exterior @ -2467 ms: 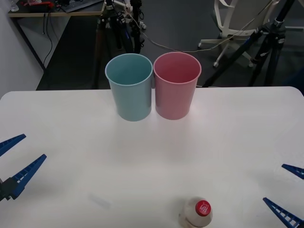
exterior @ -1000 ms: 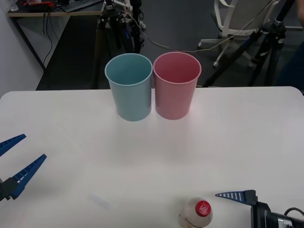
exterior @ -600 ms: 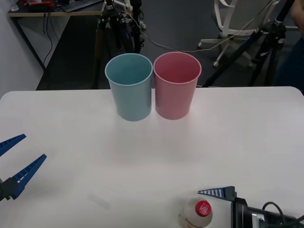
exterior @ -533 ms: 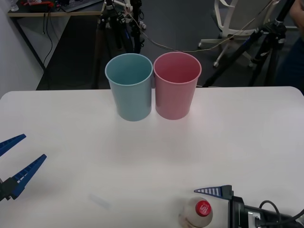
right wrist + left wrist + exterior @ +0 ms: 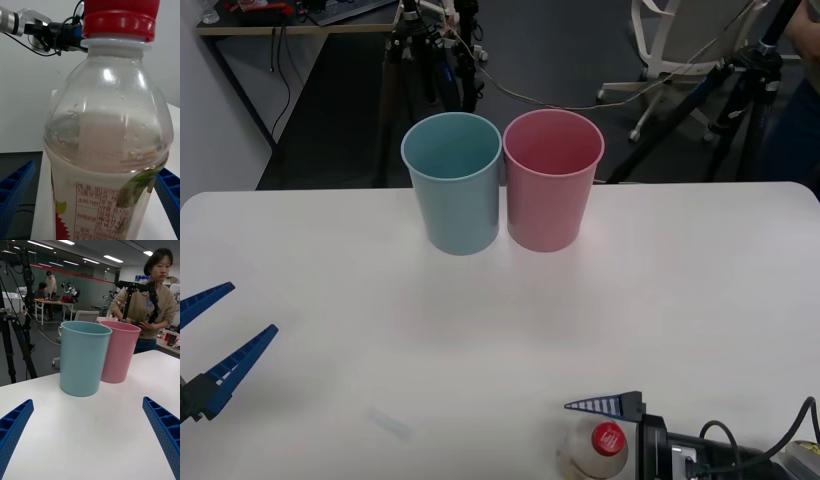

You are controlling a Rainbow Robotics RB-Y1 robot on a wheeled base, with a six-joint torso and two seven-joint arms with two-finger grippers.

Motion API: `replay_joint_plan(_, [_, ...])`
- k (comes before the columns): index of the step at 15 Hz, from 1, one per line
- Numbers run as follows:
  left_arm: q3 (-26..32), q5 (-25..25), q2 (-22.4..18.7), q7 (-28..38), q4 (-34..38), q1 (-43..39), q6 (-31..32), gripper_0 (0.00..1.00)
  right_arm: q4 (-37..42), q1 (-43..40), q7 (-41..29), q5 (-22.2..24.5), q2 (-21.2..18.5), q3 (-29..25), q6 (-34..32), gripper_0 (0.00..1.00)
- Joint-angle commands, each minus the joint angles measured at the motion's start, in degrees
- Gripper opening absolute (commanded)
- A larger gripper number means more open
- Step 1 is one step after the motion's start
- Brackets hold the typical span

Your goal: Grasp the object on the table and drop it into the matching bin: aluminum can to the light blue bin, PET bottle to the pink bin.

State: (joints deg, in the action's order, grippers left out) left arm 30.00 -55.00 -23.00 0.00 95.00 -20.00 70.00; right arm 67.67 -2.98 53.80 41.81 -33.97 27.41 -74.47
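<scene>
Right pincer (image 5: 90, 202) spread low; left pincer (image 5: 210, 345) spread, parked.

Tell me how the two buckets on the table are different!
The light blue bin is pale teal and stands on the robot's left; the pink bin is pink and stands on its right. Both are round, open-topped, upright, taper downward, look the same size, and stand side by side on the table.

- A robotics lab or open office workspace.
- Camera tripods (image 5: 740, 90) stand beyond the far edge of the white table (image 5: 680, 280).
- A swivel chair (image 5: 670, 40), cables, desks, ceiling strip lights.
</scene>
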Motion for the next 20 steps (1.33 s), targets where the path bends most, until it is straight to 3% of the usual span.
replay_joint_plan(1, [0.0,0.0,0.0,0.0,0.0,0.0,0.0,1.0,0.01,0.43,-0.19,0.02,-0.05,-0.07,0.03,0.78])
replay_joint_plan(2, [0.0,0.0,0.0,0.0,0.0,0.0,0.0,1.0,0.01,0.61,-0.54,0.11,0.04,-0.34,0.03,0.34])
replay_joint_plan(3, [0.0,0.0,0.0,0.0,0.0,0.0,0.0,1.0,0.01,0.52,-0.8,0.11,0.04,-0.69,0.03,0.0])
replay_joint_plan(13, [0.0,0.0,0.0,0.0,0.0,0.0,0.0,1.0,0.01,-0.01,-2.73,-1.03,-1.45,-0.86,0.29,0.0])
replay_joint_plan(17, [0.0,0.0,0.0,0.0,0.0,0.0,0.0,1.0,0.09,-1.24,-3.96,-4.46,-4.53,-1.92,0.55,0.0])
replay_joint_plan(20, [0.0,0.0,0.0,0.0,0.0,0.0,0.0,1.0,7.92,-6.25,-5.28,-8.68,-9.45,-4.56,6.09,0.0])
